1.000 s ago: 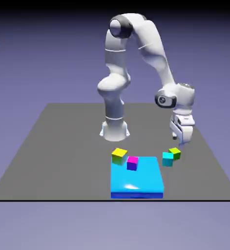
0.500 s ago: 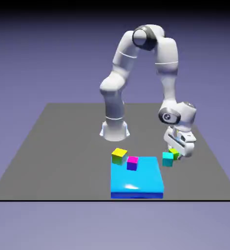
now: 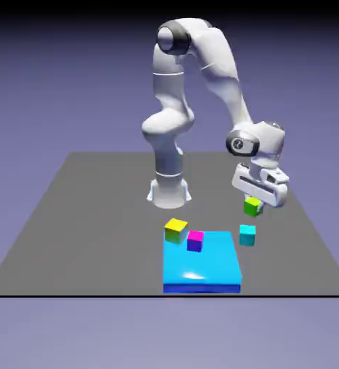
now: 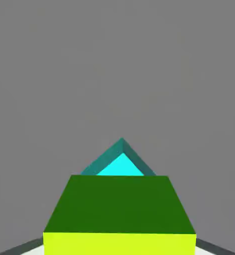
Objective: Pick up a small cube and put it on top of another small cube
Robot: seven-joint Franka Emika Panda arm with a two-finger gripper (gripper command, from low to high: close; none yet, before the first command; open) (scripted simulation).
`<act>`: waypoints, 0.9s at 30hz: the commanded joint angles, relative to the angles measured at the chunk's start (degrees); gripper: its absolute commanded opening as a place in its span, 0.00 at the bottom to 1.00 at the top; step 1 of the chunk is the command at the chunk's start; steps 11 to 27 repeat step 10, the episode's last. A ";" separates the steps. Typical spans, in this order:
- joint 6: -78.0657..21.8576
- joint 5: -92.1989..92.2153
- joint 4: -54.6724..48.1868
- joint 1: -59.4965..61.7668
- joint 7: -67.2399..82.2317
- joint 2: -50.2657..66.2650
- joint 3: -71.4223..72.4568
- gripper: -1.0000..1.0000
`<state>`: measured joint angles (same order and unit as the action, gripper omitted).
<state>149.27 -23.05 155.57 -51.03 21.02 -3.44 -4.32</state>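
Note:
My gripper is shut on the small green cube and holds it in the air, above and slightly behind the small cyan cube that rests on the grey table. In the hand view the green cube fills the bottom middle, yellowish-green face nearest, and hides most of the fingers. Just beyond it the cyan cube shows as a corner-on diamond on the table.
A flat blue block lies near the table's front edge. On its far side sit a bigger yellow-topped green cube and a small magenta-topped purple cube. The arm's base stands behind them.
The gripper came down over the green cube beside the cyan one, shut on it, and has lifted it off the table. The cyan cube stayed in place.

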 commanded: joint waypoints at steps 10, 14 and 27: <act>9.91 -7.24 -1.08 -0.93 -5.76 11.01 -3.82 1.00; 9.91 -7.24 -1.08 -0.93 -5.76 11.01 -3.82 1.00; 9.91 -7.24 -1.08 -0.93 -5.76 11.01 -3.82 1.00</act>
